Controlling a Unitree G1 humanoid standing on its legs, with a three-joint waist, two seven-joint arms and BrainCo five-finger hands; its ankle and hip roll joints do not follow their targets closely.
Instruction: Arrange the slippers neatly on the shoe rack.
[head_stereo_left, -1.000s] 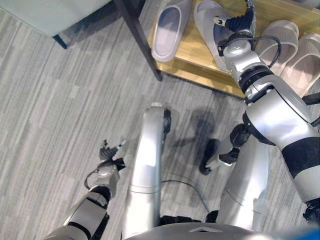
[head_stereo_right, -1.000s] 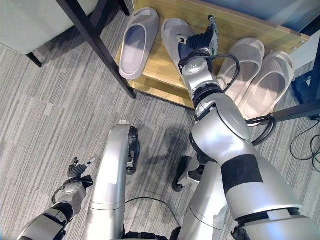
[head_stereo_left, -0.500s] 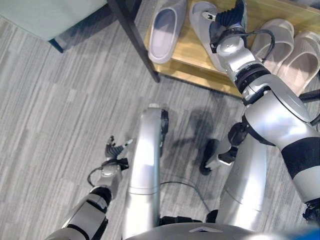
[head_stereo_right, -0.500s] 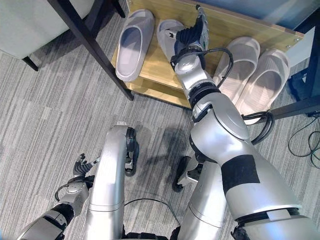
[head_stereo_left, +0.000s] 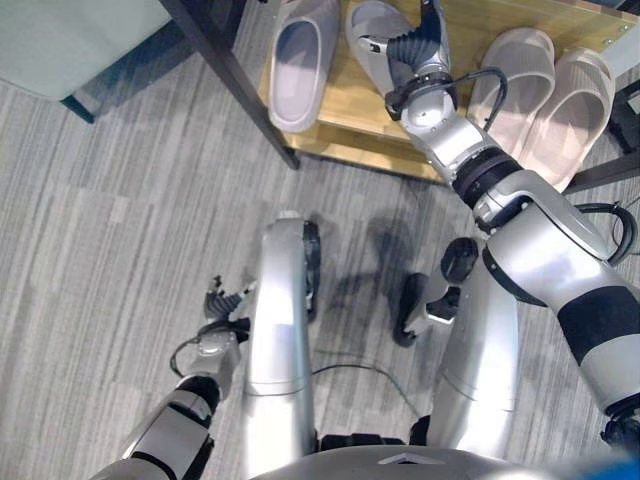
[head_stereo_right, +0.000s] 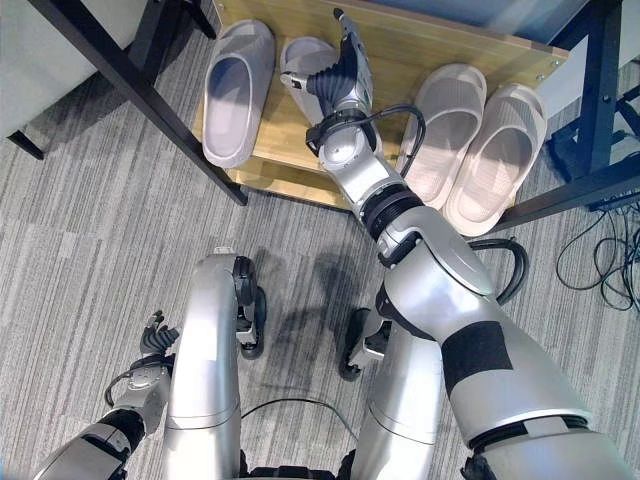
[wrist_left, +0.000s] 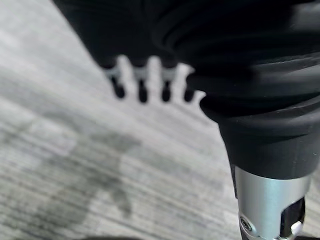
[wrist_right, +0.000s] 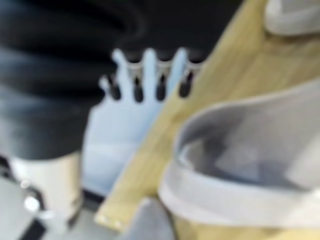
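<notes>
Four slippers lie on the wooden shoe rack. A grey slipper sits at the left, and a second grey slipper lies just to its right. Two beige slippers rest side by side at the right end. My right hand lies over the right side of the second grey slipper, open, fingers straight and pointing to the back of the rack, thumb across the slipper. The right wrist view shows those straight fingers above that grey slipper. My left hand hangs low over the carpet, open and holding nothing.
A black frame leg crosses in front of the rack's left end, with a pale seat behind it. More black frame bars and cables stand by the rack's right end. Grey striped carpet covers the floor.
The head camera has shifted, sliding the rack left in view. My right hand has stayed on the second grey slipper and reached a bit further back. The left hand has barely moved.
</notes>
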